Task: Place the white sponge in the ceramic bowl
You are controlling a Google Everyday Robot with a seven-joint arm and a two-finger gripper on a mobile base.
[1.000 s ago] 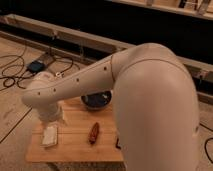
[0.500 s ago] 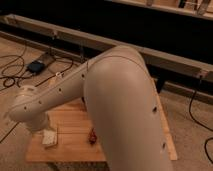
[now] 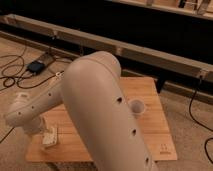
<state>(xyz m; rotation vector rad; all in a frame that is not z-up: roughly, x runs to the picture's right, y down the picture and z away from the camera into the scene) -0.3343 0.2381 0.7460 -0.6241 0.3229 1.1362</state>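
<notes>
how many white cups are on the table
1: the white cup stands right of the arm on the wooden table. The arm hides the table's middle, so more may be hidden. The gripper is by the white sponge, front left.

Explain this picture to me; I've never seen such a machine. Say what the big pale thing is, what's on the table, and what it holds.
The big pale shape is a robot's single arm, so close to the camera that it fills the middle. The one view looks down on a wooden table; where the camera is mounted is unknown. The arm bends to the lower left, where its hand sits low at the white sponge near the table's left edge. Whether it grips the sponge cannot be told. A white cup stands right of the arm. The ceramic bowl is not visible; the arm hides much of the table.
</notes>
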